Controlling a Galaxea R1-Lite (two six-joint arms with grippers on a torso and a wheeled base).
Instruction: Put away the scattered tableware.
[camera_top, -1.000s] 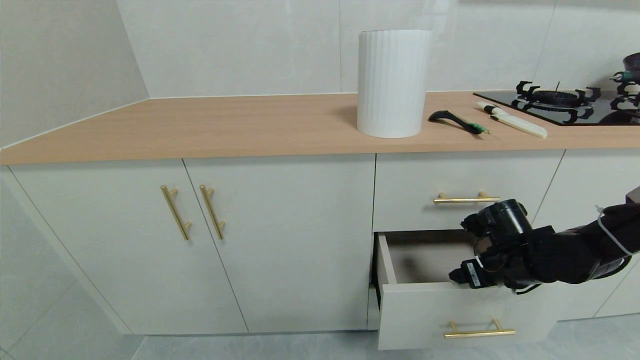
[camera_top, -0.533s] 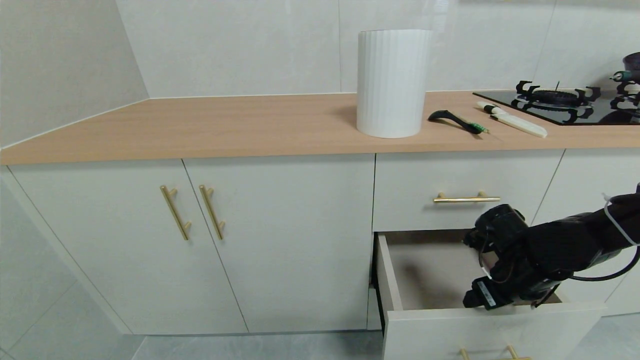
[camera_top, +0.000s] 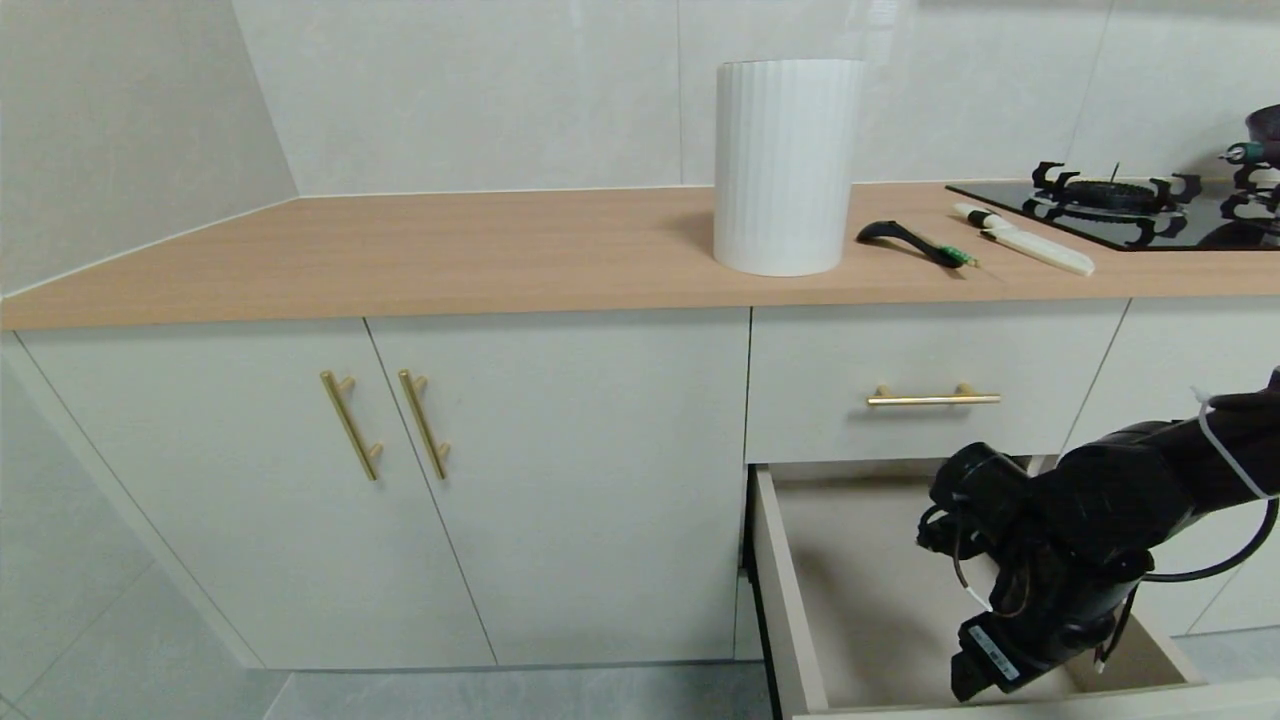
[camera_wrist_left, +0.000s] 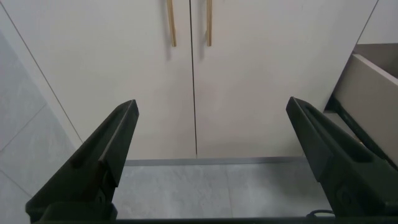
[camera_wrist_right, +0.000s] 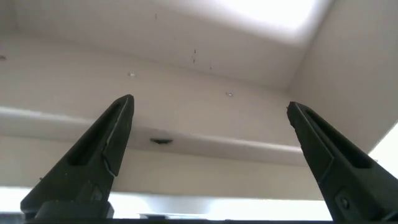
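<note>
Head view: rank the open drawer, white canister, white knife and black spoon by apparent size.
1. open drawer, nearest the camera, so unsure
2. white canister
3. white knife and black spoon look nearly alike; knife slightly longer

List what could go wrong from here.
1. The right gripper hangs open, low inside the open drawer. Rising out, it might catch the handle of the drawer above.
2. The arm's loose cable droops near the drawer's side and may snag there.
3. The spoon and knife lie close beside the tall white canister, so a reach for them could knock it.
</note>
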